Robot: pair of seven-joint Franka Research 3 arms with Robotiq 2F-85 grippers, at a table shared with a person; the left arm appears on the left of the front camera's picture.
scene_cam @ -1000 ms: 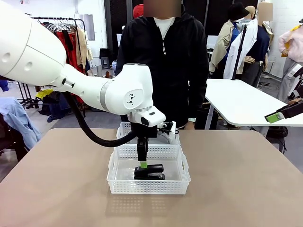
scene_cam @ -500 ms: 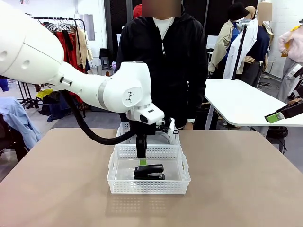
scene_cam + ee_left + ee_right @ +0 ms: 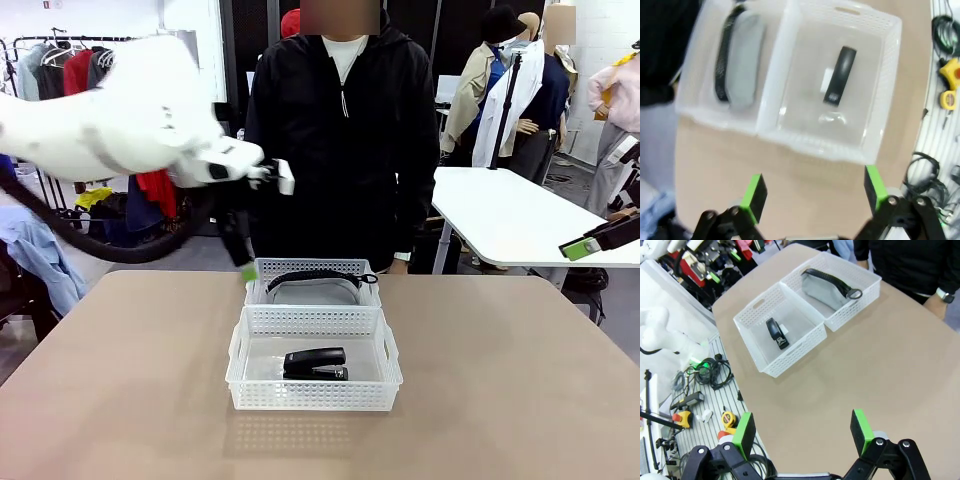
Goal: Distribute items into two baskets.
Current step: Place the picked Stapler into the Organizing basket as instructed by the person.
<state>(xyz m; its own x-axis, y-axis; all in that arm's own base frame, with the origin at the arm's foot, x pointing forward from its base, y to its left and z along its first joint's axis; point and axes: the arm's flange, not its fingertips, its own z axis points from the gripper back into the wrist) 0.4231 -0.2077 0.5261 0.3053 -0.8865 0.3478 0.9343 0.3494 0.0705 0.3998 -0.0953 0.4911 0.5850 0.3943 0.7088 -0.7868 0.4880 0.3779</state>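
The black stapler (image 3: 316,363) lies in the nearer, larger basket (image 3: 313,398). Behind it the grey pouch (image 3: 312,291) with its black zipper edge fills the farther basket (image 3: 268,270). My left gripper (image 3: 243,258) hangs above the far basket's left corner. In its wrist view it stands open and empty (image 3: 814,192), looking down on the stapler (image 3: 839,75) and the pouch (image 3: 742,60). My right gripper (image 3: 590,243) is held off the table's right side, open and empty (image 3: 802,432), well away from the stapler (image 3: 775,333) and the pouch (image 3: 827,287).
A person in a black jacket (image 3: 345,140) stands at the far edge, right behind the baskets. A white table (image 3: 510,220) stands at the back right. Bare tabletop (image 3: 120,380) lies on both sides of the baskets. Tools and cables (image 3: 700,375) lie beyond the near edge.
My left gripper has risen out of the nearer basket and swung up and to the left. The stapler stays lying in that basket. The right gripper has not moved.
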